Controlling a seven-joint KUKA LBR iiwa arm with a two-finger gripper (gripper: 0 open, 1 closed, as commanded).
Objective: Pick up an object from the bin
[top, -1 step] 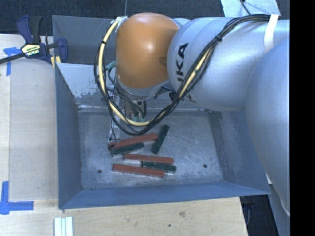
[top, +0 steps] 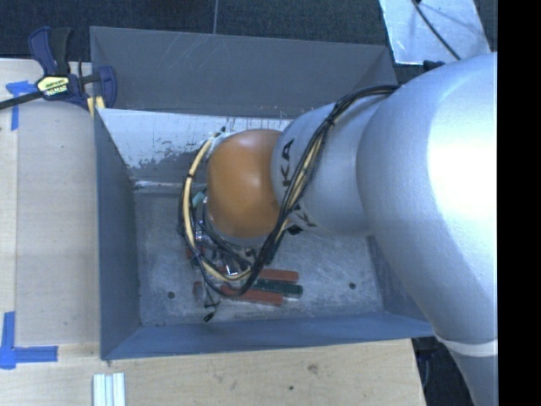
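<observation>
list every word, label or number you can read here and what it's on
"KA": black letters, seemingly the end of a longer word, on the silver arm segment beside the orange dome-shaped cover; black and yellow cables hide the rest.
Red and dark green stick-shaped things on the floor of the grey metal bin: no readable text.

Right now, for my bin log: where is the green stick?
In the camera view, the green stick lies flat near the bin's lower wall, beside the red stick, below the arm's orange cover.
</observation>
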